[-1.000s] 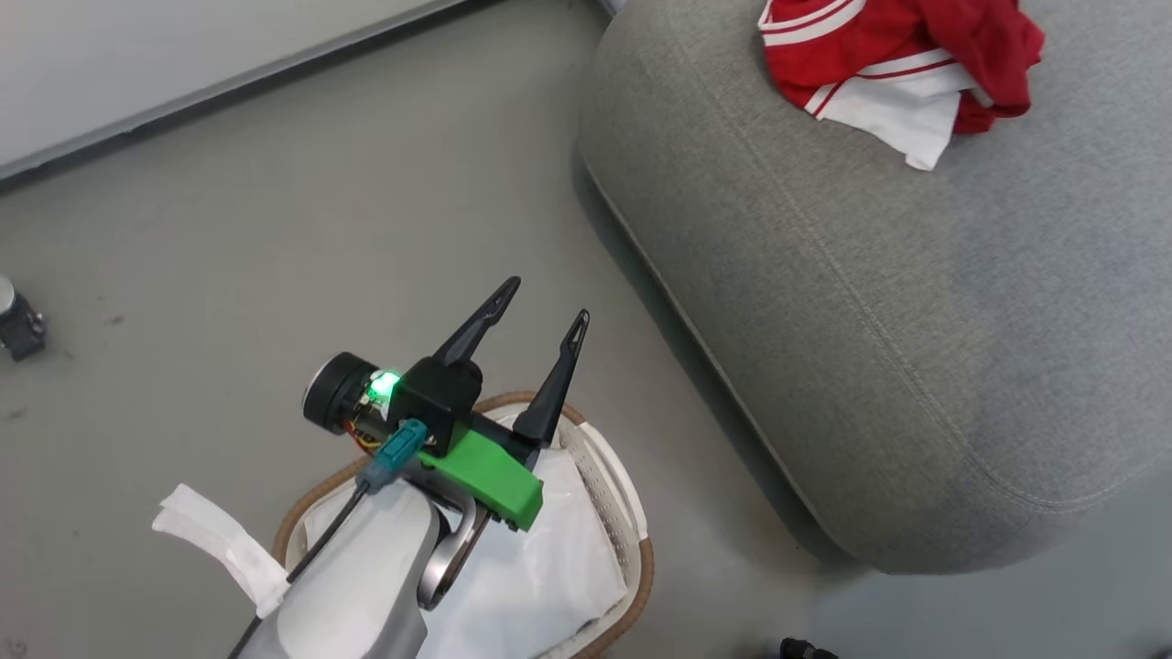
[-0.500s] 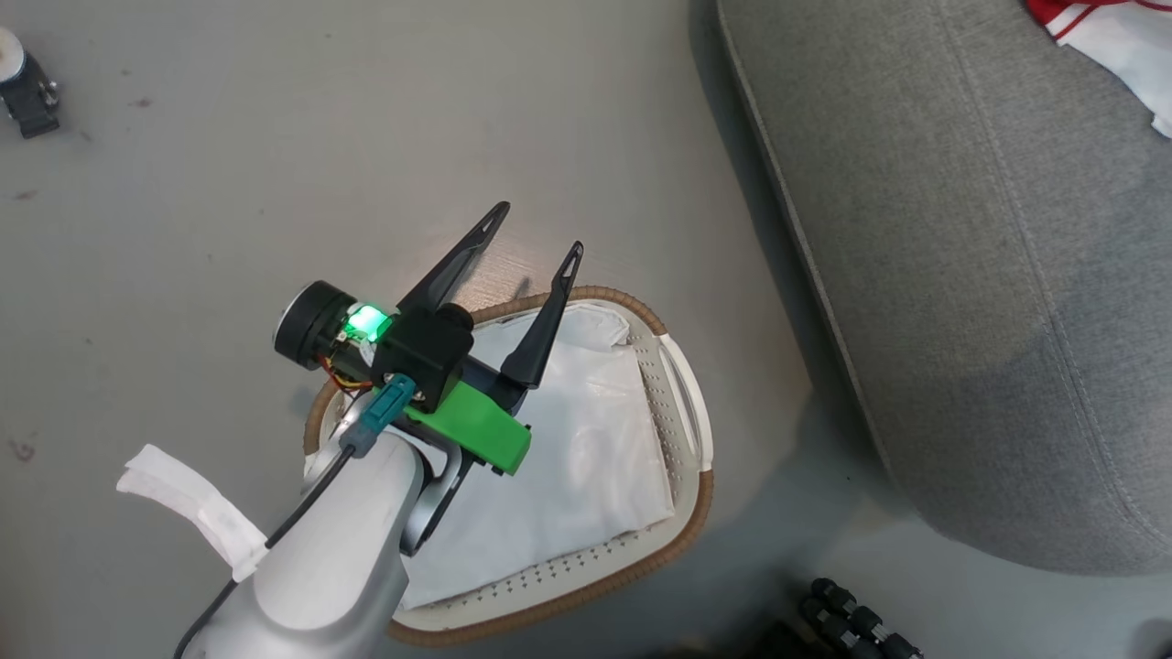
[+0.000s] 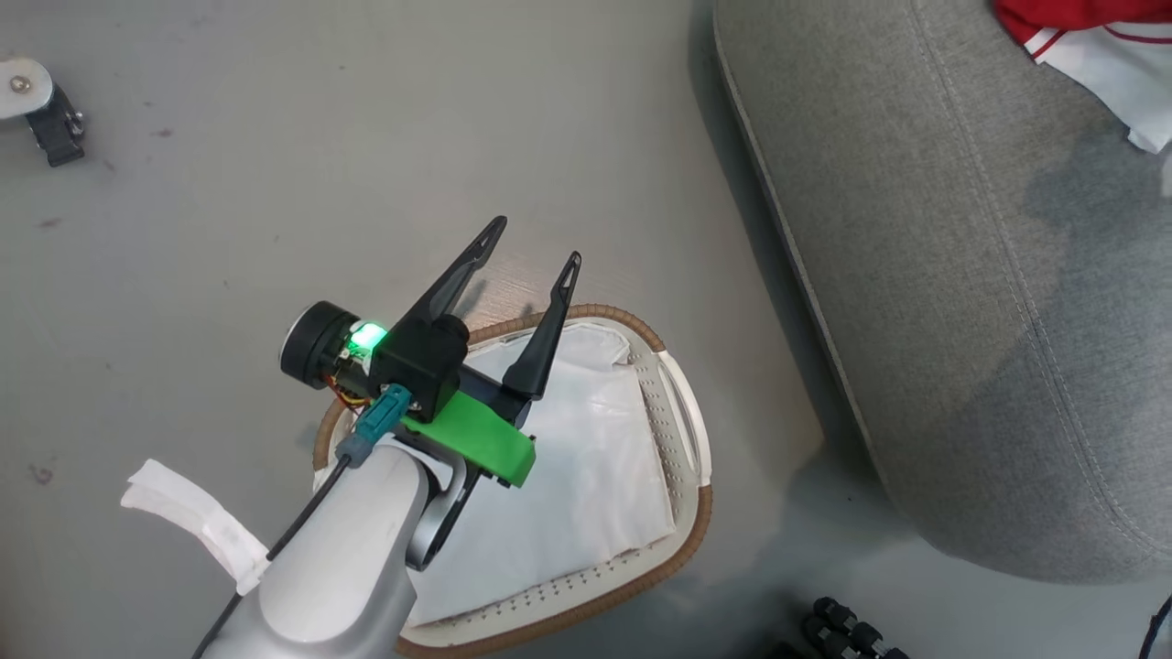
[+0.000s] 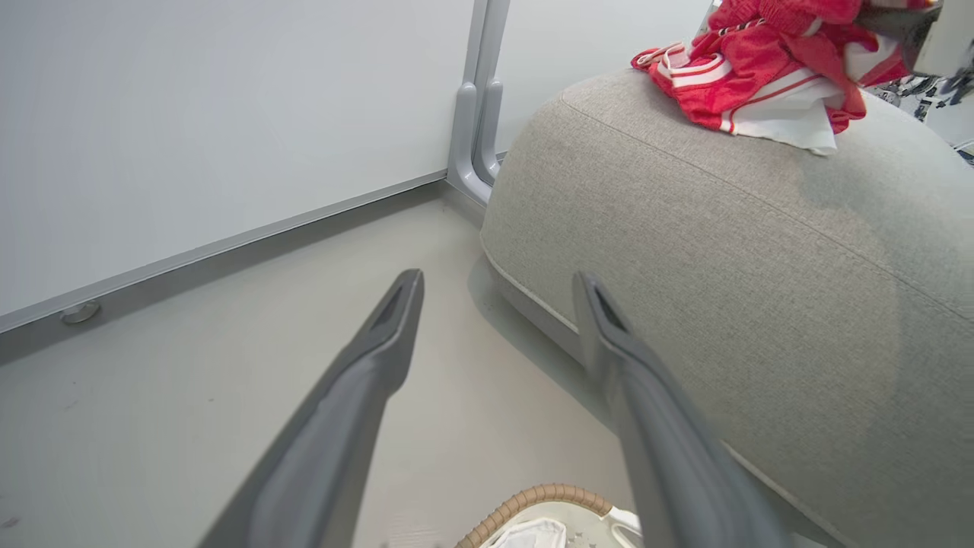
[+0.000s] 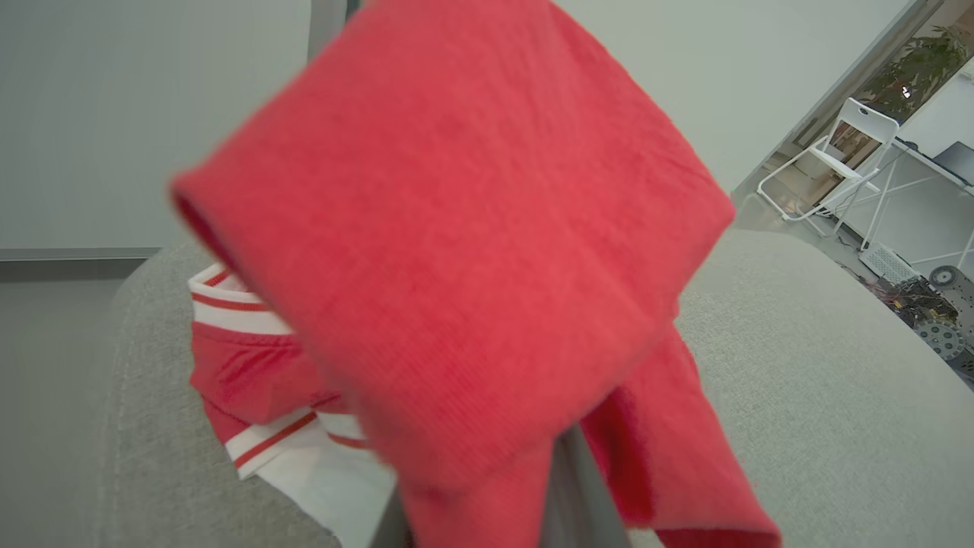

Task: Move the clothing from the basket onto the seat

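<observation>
The basket (image 3: 700,513) stands on the floor with a white liner sheet (image 3: 586,476) inside; its brown rim (image 4: 533,498) also shows in the left wrist view. My left gripper (image 3: 537,240) hovers open over the basket's far rim, nothing between its fingers (image 4: 498,281). The grey seat (image 3: 961,275) lies to the right. Red and white clothing (image 3: 1080,14) rests on top of the seat (image 4: 723,266), bunched in a pile (image 4: 753,61). In the right wrist view, red clothing (image 5: 472,228) drapes over my right gripper's shut fingers (image 5: 571,495), above the seat (image 5: 799,365).
A small black and white caster (image 3: 41,110) sits on the floor at the far left. Black wheels (image 3: 851,627) show at the bottom edge. A white wall with a baseboard (image 4: 228,243) runs behind the seat. A white chair (image 5: 837,160) stands far off.
The head camera has tilted down and turned, so the basket shows more fully and the clothing pile sits at the top right corner. My left gripper stays open over the basket.
</observation>
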